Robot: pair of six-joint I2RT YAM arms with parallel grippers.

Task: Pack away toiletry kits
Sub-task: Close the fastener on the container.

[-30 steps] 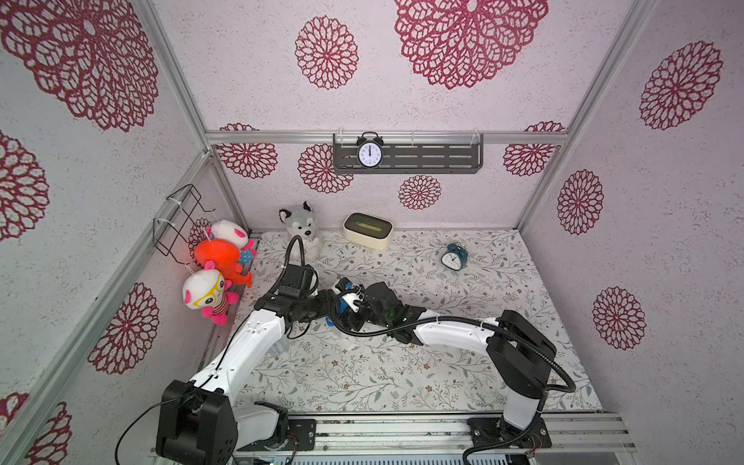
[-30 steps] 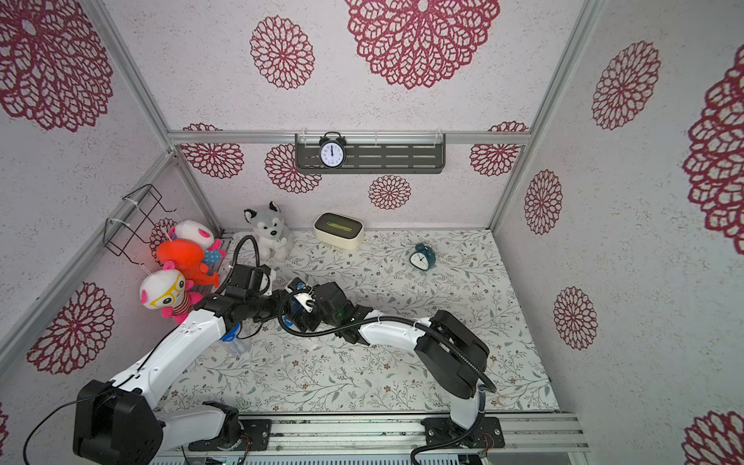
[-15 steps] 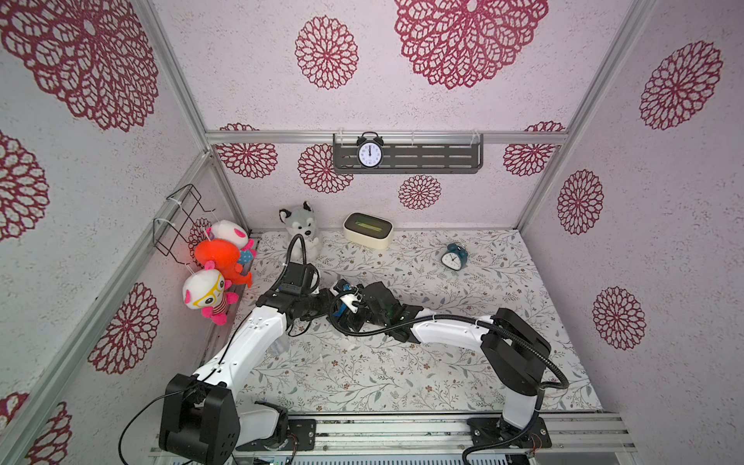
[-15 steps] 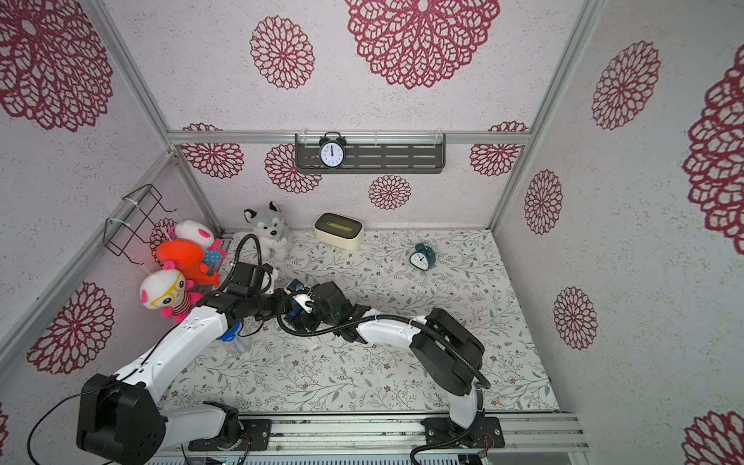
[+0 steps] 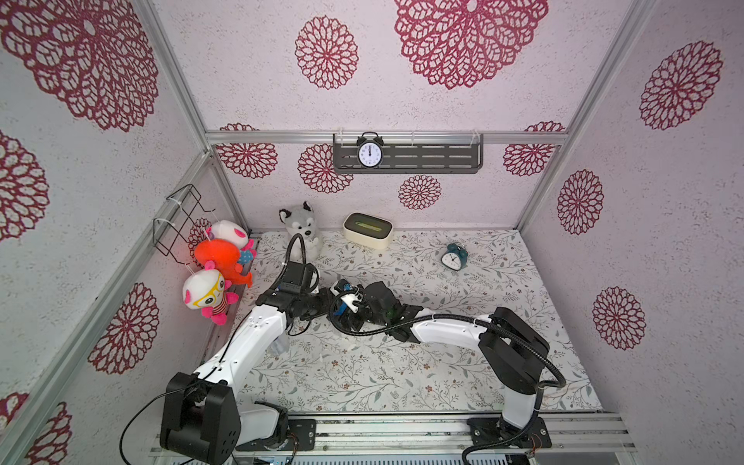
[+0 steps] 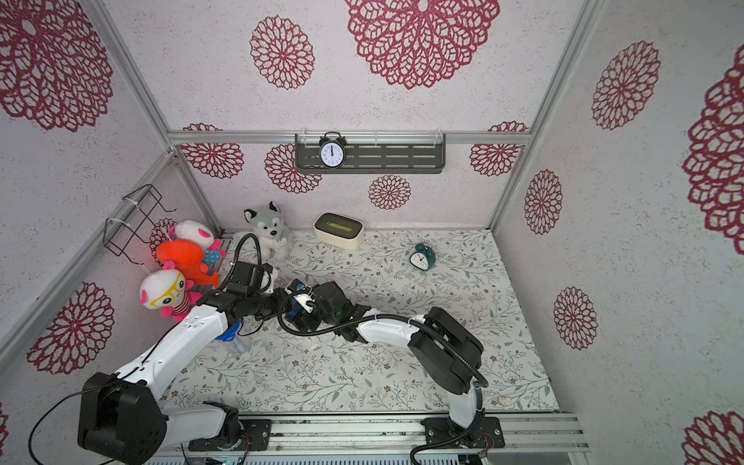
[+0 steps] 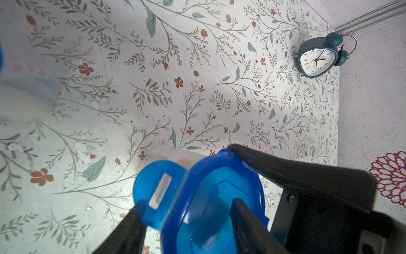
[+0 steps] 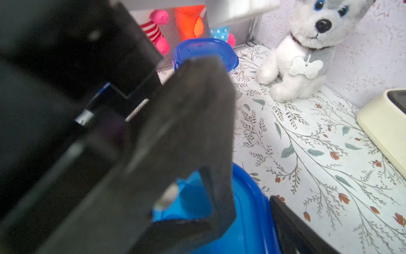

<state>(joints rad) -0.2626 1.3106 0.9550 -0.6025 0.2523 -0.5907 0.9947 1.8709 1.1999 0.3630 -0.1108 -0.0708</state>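
While left claw (image 7: 182, 179) clamps a blue-lidded cup (image 7: 219, 187), right claw (image 5: 344, 312) alongside — opening unclear, floral-print tabletop (image 5: 402, 362), rosette-patterned walls (image 5: 443, 100).

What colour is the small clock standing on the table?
Teal clock with white face, clearest in the left wrist view.

On the teal alarm clock (image 7: 316, 58), far right on the tabletop (image 7: 197, 114), the white dial bears black numerals. In the left wrist view 12, 2, 3, 4, 5, 6, 7, 8 and 10 are legible. The black alarm clock (image 6: 332, 153) on the far shelf (image 6: 402, 158) has numerals too small to read.
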